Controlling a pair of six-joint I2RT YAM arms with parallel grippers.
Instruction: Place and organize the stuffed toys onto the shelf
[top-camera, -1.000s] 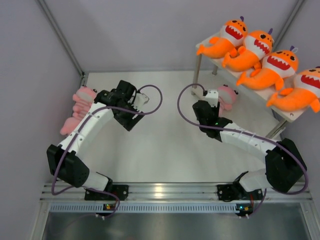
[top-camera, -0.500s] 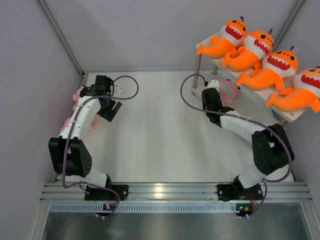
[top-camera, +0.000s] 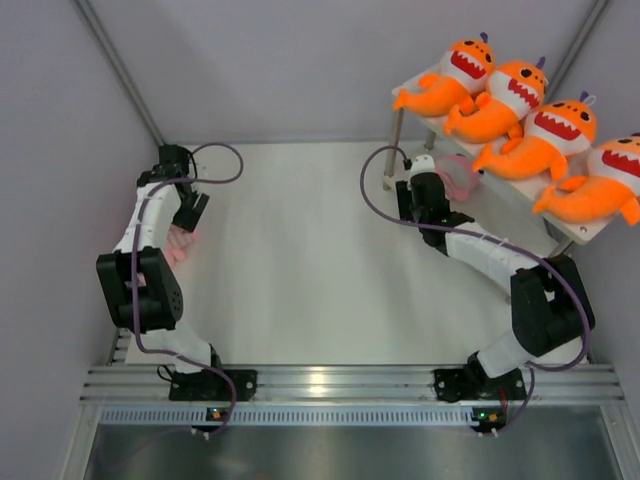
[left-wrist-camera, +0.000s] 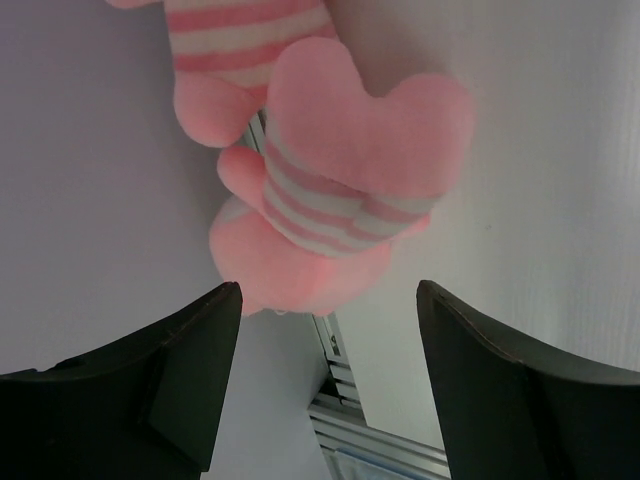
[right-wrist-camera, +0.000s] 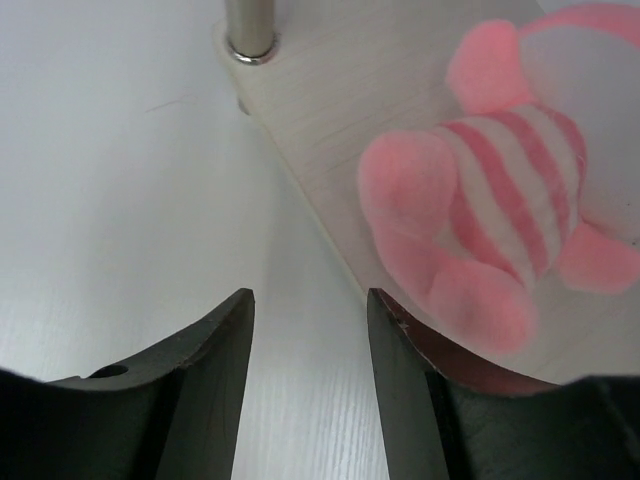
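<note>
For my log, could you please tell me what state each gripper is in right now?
Left gripper: open, empty, pink striped plush ahead.
Right gripper: open, empty.

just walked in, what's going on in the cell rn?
Two arms are shelving plush toys. Four orange sharks line the top board of the shelf. The right gripper, jaws open, faces a pink striped plush lying on the lower board. The left gripper, jaws open, points at another pink plush by the left wall, not gripped.

The end shark on the shelf is cut off at the frame edge. The pink plush low on the shelf is partly hidden by the right arm.
</note>
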